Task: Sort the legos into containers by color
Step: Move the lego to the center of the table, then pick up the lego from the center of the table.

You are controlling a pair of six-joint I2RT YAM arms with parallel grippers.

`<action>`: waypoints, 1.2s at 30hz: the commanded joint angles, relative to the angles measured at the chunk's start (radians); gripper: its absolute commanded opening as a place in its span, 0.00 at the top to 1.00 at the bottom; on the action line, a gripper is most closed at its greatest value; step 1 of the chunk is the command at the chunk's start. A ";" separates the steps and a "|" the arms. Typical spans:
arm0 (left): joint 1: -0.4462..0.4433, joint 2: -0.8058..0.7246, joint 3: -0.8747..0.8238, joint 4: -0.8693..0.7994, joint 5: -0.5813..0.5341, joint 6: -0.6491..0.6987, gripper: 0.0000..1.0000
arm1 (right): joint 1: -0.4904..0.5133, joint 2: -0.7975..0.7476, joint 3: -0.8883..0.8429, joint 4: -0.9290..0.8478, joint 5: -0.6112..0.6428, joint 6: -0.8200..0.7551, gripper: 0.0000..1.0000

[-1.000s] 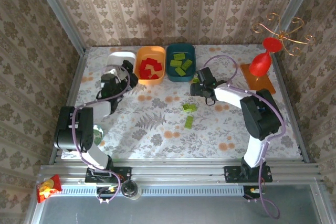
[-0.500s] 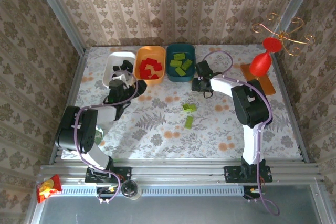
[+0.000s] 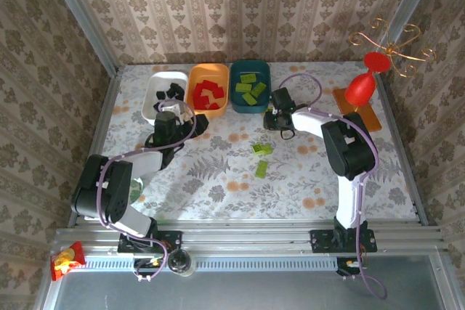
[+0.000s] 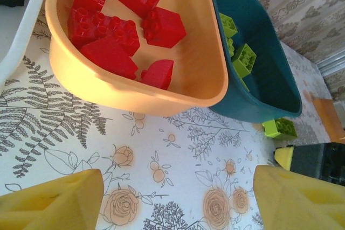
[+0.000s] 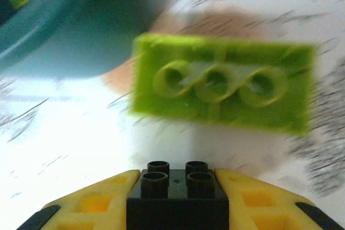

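A cloth printed with ferns and pale orange roses [image 3: 218,179] covers the table and lies right under the left pincer [image 4: 178,187]. Well to the right of the right pincer [image 3: 270,117], near the table's edge, a red funnel-shaped piece [image 3: 361,86] stands on a flat orange board [image 3: 362,115]. Beyond it, higher up, curls a gold wire ornament [image 3: 389,40]. Damask wallpaper [image 3: 240,12] rises behind both pincers. Far back from the left pincer, toward the near edge, a pale greenish round dish [image 3: 136,188] sits on the cloth. An aluminium rail [image 3: 254,237] runs along that edge, and a red and yellow packet [image 3: 65,260] lies at its left end.
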State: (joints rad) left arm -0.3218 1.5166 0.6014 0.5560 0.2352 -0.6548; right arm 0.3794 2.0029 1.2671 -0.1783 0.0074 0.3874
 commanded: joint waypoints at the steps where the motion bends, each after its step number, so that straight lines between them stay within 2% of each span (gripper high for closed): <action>1: 0.001 -0.027 -0.041 -0.050 -0.041 0.047 0.24 | 0.090 -0.047 -0.027 0.065 -0.099 0.045 0.65; 9: 0.006 -0.048 -0.082 -0.066 -0.067 0.066 0.23 | 0.236 0.065 0.093 0.078 -0.125 0.068 0.64; 13: 0.006 -0.060 -0.112 -0.059 -0.085 0.064 0.22 | 0.259 0.098 0.129 0.073 -0.149 0.074 0.54; 15: 0.006 -0.063 -0.124 -0.062 -0.095 0.070 0.21 | 0.258 0.088 0.127 0.073 -0.161 0.074 0.47; 17: 0.006 -0.068 -0.131 -0.067 -0.103 0.077 0.20 | 0.256 0.065 0.119 0.066 -0.159 0.063 0.45; 20: -0.001 -0.074 -0.135 -0.056 -0.101 0.093 0.20 | 0.246 0.002 0.089 0.056 -0.158 0.046 0.41; 24: -0.061 -0.052 -0.106 -0.062 -0.121 0.162 0.20 | 0.199 -0.135 -0.027 0.089 -0.153 0.052 0.36; 30: -0.193 0.059 0.001 -0.099 -0.181 0.280 0.20 | 0.090 -0.352 -0.235 0.158 -0.110 0.074 0.30; 33: -0.226 0.123 0.066 -0.141 -0.212 0.357 0.20 | 0.046 -0.417 -0.299 0.166 -0.090 0.074 0.28; 36: -0.249 0.193 0.135 -0.187 -0.197 0.423 0.20 | 0.025 -0.444 -0.337 0.175 -0.084 0.080 0.25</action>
State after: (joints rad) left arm -0.5556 1.6577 0.6758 0.4442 0.0624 -0.3473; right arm 0.4080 1.5780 0.9653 -0.0219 -0.1040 0.4526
